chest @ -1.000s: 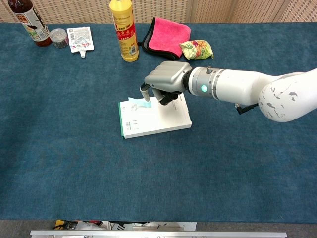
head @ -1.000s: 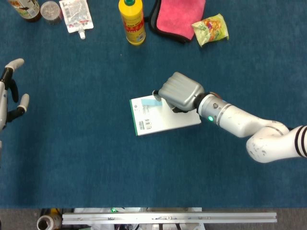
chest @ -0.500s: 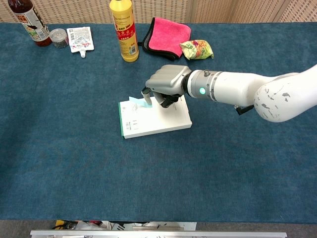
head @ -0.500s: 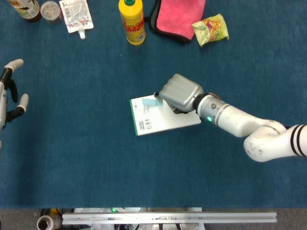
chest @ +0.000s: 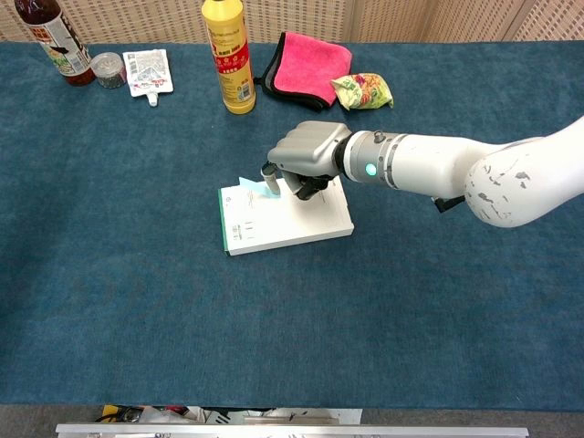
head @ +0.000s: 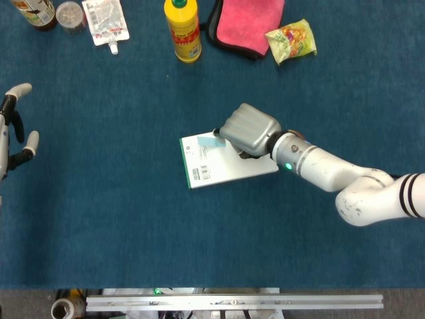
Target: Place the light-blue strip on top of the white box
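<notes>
Box (chest: 285,219) lies flat mid-worktop (chest: 274,328), long axis running left-right, open cloth all round it. My right hand (chest: 306,157) hangs over its far edge, fingers curled, one fingertip pressing down the strip (chest: 255,189), which pokes out leftward over the box's far-left corner. Strip sits just left of my hand, on the top. Left hand (head: 14,129) is well off left, fingers spread, holding nothing. Bottle (chest: 228,55) stands beyond.
</notes>
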Controlling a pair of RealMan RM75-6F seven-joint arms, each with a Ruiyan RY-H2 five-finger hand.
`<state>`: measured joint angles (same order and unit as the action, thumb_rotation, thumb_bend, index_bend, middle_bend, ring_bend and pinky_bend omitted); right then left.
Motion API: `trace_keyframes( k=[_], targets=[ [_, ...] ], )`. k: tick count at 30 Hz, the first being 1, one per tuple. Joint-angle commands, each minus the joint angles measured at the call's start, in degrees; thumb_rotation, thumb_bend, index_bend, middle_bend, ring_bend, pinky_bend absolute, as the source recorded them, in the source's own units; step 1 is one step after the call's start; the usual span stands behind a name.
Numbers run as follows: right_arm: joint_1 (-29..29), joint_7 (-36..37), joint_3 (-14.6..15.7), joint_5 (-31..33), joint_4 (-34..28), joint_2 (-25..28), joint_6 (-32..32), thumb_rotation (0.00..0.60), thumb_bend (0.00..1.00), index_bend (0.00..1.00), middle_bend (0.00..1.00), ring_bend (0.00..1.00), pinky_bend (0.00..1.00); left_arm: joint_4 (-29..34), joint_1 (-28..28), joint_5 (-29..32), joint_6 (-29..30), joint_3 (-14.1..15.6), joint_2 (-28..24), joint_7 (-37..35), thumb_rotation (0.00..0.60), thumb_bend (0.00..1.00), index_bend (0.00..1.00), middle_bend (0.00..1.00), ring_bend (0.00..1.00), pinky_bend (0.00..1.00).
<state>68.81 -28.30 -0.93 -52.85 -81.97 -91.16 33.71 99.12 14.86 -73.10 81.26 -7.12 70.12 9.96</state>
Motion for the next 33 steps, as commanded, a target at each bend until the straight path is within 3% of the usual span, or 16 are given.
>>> trace_keyframes(
  k=[1, 33],
  targets=[
    [-0.1, 0.3, 0.1, -0.5, -0.5, 0.3, 0.4, 0.493, 1.00, 0.38, 1.00, 1.00, 1.00, 0.0, -0.1, 0.0, -0.1, 0.0, 0.1, 0.1, 0.600, 0.32, 0.20, 0.70, 0.72, 0.91],
    [-0.1, 0.6, 1.5, 0.0, -0.6, 0.3, 1.2, 0.494, 1.00, 0.38, 1.00, 1.00, 1.00, 0.0, -0.9, -0.1, -0.6, -1.0, 0.2, -0.1, 0.600, 0.32, 0.21, 0.70, 0.72, 0.91]
  ],
)
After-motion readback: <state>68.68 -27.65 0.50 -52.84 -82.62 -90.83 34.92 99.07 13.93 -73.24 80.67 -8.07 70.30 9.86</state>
